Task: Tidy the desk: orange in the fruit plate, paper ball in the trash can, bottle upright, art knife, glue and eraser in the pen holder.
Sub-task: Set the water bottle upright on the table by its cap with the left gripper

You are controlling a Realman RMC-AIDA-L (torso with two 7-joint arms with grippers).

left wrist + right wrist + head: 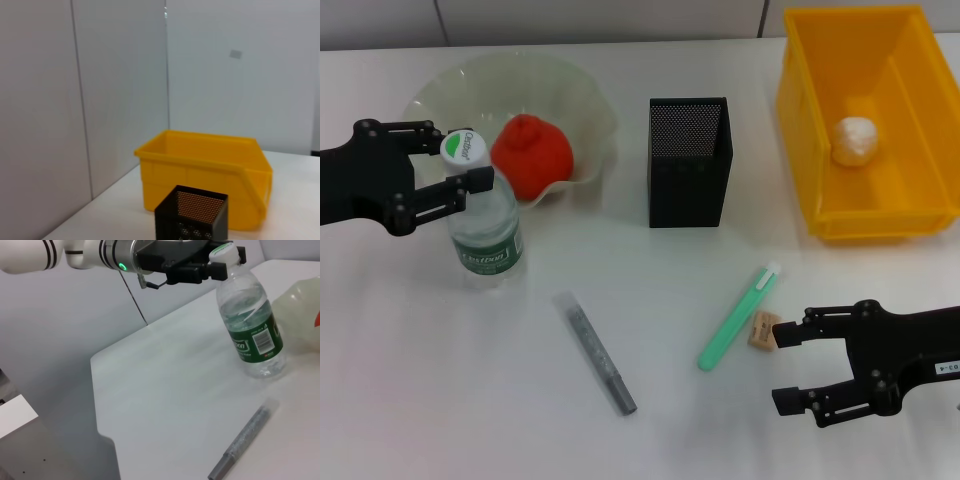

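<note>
Clear plastic bottle point(485, 225); black mesh pen holder point(690, 162), seemingly metal.

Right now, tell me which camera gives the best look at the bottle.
The right wrist view: the bottle stands upright in full, label readable, with the left end effector at its cap. The head view shows it from above, partly behind that end effector. The left wrist view misses it.

My left gripper point(457, 160) gripped the upright bottle point(484, 222) at its cap beside the fruit plate point(582, 108), while my right gripper point(788, 368) hung open just beside the eraser point(762, 331).
</note>
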